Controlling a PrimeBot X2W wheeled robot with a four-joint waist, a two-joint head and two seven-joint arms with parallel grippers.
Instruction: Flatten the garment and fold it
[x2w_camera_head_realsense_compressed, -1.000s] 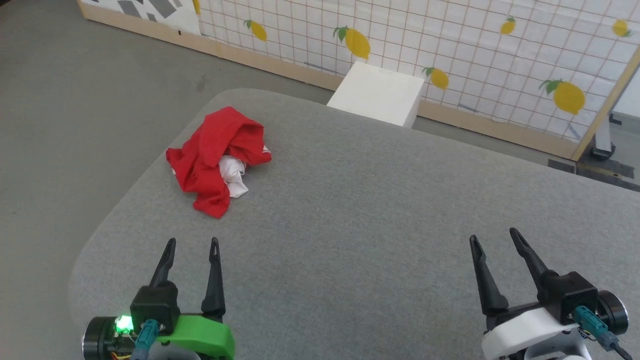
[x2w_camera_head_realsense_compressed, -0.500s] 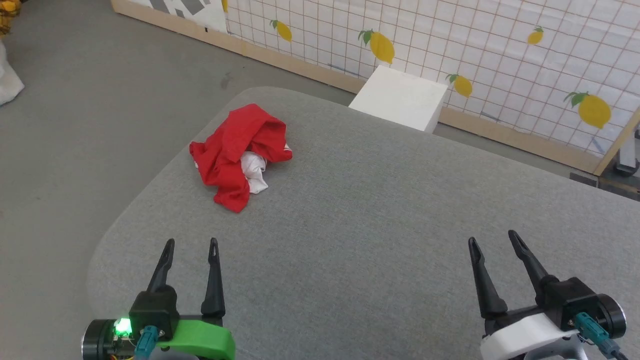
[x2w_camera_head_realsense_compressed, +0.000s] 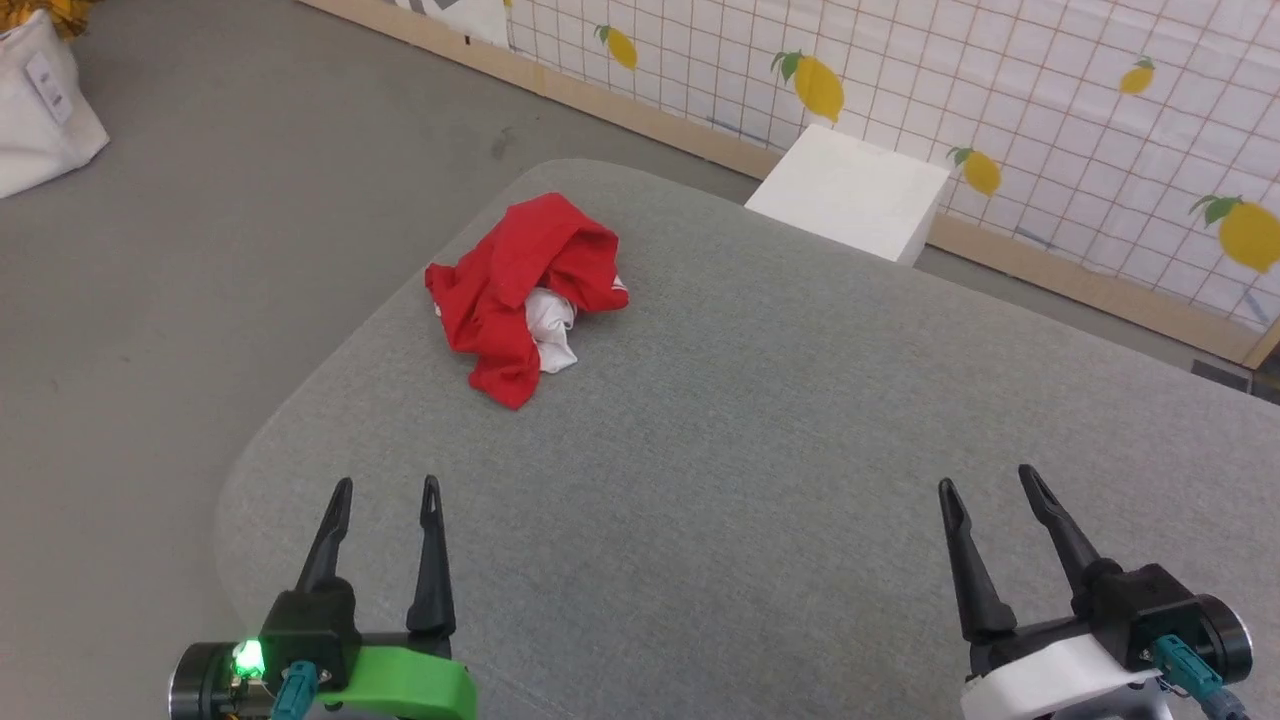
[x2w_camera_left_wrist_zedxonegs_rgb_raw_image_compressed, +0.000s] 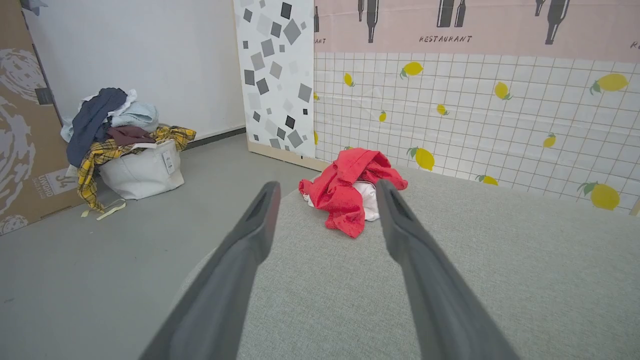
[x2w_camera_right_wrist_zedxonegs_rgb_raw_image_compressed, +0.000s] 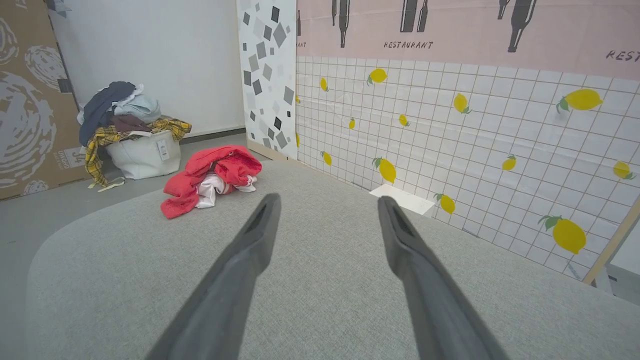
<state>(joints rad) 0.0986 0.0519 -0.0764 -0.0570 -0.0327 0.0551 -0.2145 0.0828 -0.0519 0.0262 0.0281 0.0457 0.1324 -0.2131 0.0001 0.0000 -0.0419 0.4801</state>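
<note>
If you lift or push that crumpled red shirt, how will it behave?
Probably floppy: the red shirt lies in a soft crumpled heap, so it should hang and unfurl rather than keep shape. Likely light, being thin cloth. Pushed, it would probably bunch on the fabric-covered table, not slide.

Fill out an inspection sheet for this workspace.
Surface: grey fabric-covered table, rounded corner, flat.
Job's things: garment, red and white, crumpled in a heap near the table's far left edge, not yet flattened.
Clutter: nothing seen.
End effectors: left end effector and right end effector open, holding nothing, apart from the garment.
Cables: left wrist cable and right wrist cable, teal-plugged.
Surroundings: white box beyond the table, lemon-print wall, bag heaped with clothes on the floor.
</note>
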